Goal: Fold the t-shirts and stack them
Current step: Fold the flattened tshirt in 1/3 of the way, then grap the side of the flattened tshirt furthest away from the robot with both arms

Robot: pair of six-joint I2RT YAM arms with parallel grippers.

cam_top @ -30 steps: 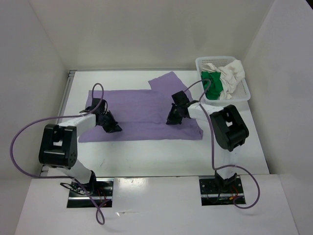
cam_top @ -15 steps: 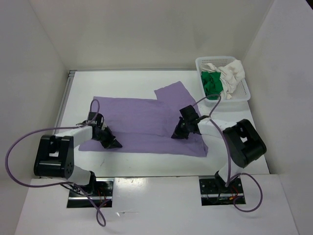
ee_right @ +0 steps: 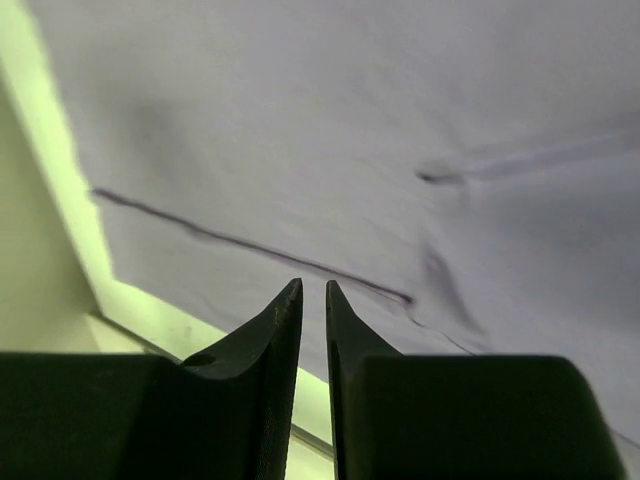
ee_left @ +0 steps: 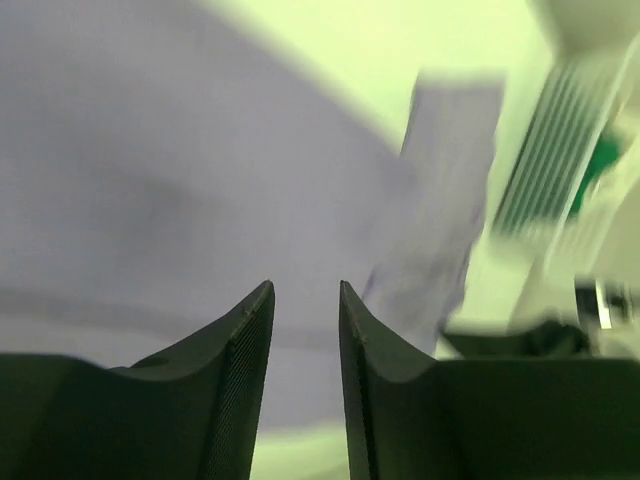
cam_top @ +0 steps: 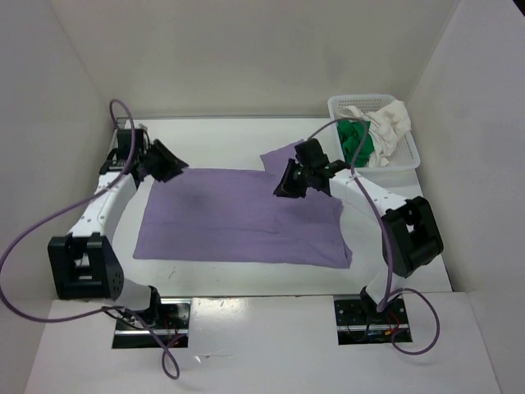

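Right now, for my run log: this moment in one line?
purple shirt: spread flat | left hand, right hand: open, empty | green shirt, white shirt: in basket

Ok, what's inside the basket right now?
The basket holds a crumpled green shirt, with a bunched white shirt beside it and partly over it. The basket's floor, and anything beneath the shirts, is covered.

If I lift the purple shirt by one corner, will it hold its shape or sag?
Probably sags: the purple shirt lies thin and flat on the table, so it looks floppy and light. Pushed, it would likely bunch rather than slide whole; soft creases show in the right wrist view.
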